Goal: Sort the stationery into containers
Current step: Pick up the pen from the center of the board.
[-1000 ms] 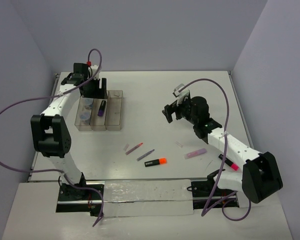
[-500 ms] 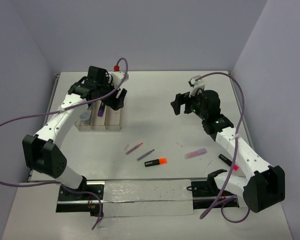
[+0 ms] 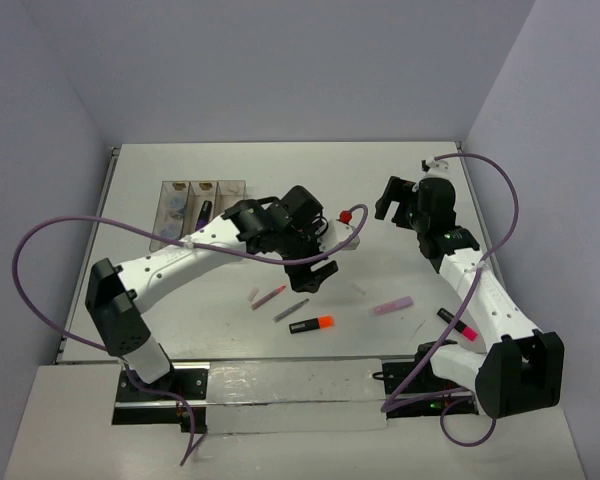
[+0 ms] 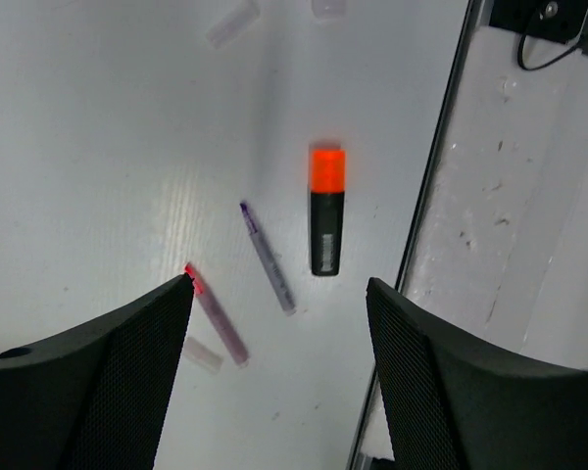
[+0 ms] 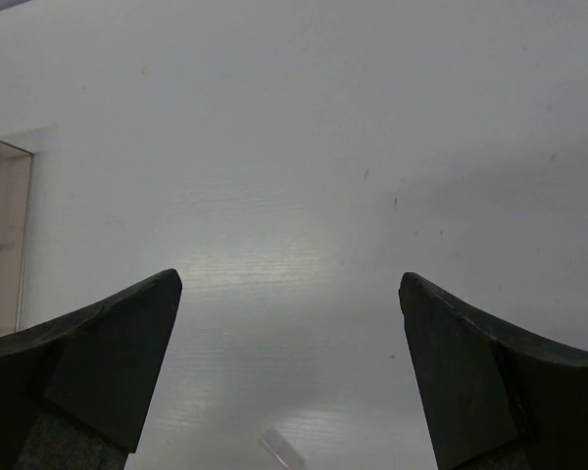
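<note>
— Looking at the left gripper (image 3: 320, 272) first: jaws spread wide, nothing between them, hung over the middle of the table (image 3: 310, 170), toward its near side.

— Seen through its own wrist camera?

— Framed between the two dark fingers (image 4: 88, 382): an orange-black highlighter (image 4: 326, 223) lying flat, orange end toward the top of that view. Just beside it, a thin grey pen (image 4: 268, 258), slanted. Next to that, a thin pink pen (image 4: 216, 313), red-tipped, with a small clear piece (image 4: 202, 354) close by. All apart from one another, none touched by the gripper.

— And the right gripper (image 3: 390, 195)?

— Released too, fingers far apart, empty, held above bare table on the far right side. Only a clear stub (image 5: 282, 450) at the bottom edge of its wrist view, and a corner of the tray at the left edge.

— Locating the tray (image 3: 232, 190)?

— Far left of the table, three long compartments side by side. Bluish round pieces (image 3: 175, 208) in the leftmost, a purple highlighter (image 3: 202, 210) in the middle one. Near ends hidden behind the left arm (image 3: 180, 262). Rightmost compartment: cannot tell.

— Lying elsewhere?

— A pale pink bar (image 3: 391, 306) to the right of the pens, well apart from them. A pink-black highlighter (image 3: 458, 324) close beside the right arm (image 3: 490, 300), near the table's right edge.
</note>
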{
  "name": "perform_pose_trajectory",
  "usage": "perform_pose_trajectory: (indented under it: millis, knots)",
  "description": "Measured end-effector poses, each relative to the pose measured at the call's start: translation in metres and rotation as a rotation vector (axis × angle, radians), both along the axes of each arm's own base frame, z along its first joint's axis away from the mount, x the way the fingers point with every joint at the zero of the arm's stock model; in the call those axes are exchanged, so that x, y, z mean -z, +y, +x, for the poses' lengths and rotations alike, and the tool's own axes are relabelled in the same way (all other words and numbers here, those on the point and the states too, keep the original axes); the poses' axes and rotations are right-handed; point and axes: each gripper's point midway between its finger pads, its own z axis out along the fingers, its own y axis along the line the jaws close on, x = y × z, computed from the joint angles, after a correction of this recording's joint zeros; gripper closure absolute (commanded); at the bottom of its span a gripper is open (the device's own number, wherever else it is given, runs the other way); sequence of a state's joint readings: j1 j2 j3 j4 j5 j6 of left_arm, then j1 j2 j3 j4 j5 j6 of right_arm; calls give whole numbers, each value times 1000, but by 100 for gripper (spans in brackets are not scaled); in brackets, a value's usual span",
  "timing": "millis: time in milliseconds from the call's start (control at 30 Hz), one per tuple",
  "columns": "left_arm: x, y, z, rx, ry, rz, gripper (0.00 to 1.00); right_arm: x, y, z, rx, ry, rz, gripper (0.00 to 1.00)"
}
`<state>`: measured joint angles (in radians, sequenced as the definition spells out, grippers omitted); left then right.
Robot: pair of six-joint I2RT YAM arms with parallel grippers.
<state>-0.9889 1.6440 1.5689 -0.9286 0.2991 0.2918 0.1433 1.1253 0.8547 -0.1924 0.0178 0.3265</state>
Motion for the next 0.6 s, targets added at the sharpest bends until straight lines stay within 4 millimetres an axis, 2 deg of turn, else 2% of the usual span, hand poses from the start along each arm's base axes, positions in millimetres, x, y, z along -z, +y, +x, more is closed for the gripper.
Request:
perform_pose_trajectory:
  millis: [100,167,233,333,400,500,600]
  knots:
    - [20,-13,-3,-23,59,24,22,0,-5,2,33,-3,-6,0]
    - [40,-22,-11,-49,106,48,22,-2,-8,2,51,-26,-6,0]
    - [68,-29,-23,-69,145,90,22,2,-10,-2,62,-41,-5,0]
    - [115,-24,-39,-123,181,187,22,12,-14,-9,73,-41,-13,0]
    - [138,-15,-42,-168,178,245,21,16,-15,-9,70,-41,-23,0]
    - [153,-11,-33,-234,141,269,20,18,-15,-8,64,-42,-34,0]
    - [158,-19,-25,-259,87,258,19,20,-14,-5,59,-40,-38,0]
